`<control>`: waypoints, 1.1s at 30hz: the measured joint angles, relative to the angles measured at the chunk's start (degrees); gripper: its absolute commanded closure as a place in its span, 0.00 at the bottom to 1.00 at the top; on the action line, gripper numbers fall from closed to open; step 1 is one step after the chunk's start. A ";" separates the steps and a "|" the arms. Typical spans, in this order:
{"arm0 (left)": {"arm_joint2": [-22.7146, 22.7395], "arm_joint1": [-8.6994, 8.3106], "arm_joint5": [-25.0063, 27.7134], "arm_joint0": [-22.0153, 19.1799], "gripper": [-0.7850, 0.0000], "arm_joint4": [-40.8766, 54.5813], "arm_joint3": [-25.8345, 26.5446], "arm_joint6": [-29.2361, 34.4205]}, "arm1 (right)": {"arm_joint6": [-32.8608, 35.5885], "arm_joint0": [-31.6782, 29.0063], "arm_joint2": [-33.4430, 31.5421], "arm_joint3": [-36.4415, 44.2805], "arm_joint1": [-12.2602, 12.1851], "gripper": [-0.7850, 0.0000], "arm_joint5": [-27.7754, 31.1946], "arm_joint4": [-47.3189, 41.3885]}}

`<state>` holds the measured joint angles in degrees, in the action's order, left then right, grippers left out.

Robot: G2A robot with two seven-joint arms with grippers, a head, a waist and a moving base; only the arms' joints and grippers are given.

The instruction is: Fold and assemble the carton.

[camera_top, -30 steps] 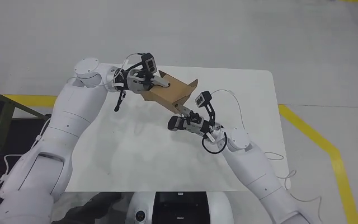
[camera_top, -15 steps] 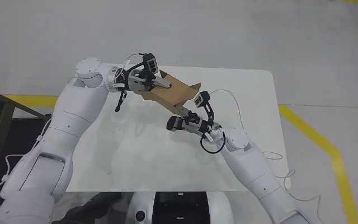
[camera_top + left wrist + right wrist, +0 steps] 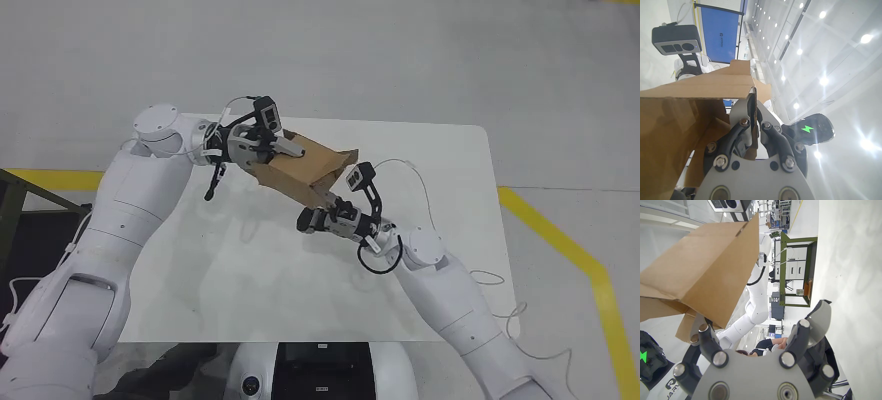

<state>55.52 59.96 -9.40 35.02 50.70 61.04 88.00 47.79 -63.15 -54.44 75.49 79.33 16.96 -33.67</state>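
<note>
Listing, one moment, all positions given against the carton.

Item 1: carton (image 3: 300,166), brown corrugated board, partly opened into a box shape, loose flaps at one end. Held tilted in the air above the white table (image 3: 440,180), over its far half. In the left wrist view the carton (image 3: 677,117) shows a folded panel and one raw corrugated edge; in the right wrist view the carton (image 3: 702,272) shows two plain faces meeting at a corner, with a flap hanging below.

Item 2: left gripper (image 3: 280,150), at the carton's left edge. Fingers (image 3: 740,113) closed tight on the raw board edge, one on each side of the wall, left gripper (image 3: 754,113) carrying the carton.

Item 3: right gripper (image 3: 312,218), just below the carton's near lower corner. Fingers spread wide, nothing clasped between them; one finger (image 3: 703,330) sits at the hanging flap under that corner, contact unclear, the other finger (image 3: 821,313) well apart from the carton. Right gripper (image 3: 759,321) faces the carton's underside.
</note>
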 measured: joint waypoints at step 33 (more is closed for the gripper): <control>4.36 -1.36 2.26 3.47 1.00 -7.92 1.31 -6.55 | 8.79 -7.02 -7.34 13.12 -2.02 0.00 10.61 -5.51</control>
<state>59.88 58.60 -7.14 38.49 42.78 62.36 81.45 56.57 -70.16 -61.78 88.61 77.30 27.57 -39.18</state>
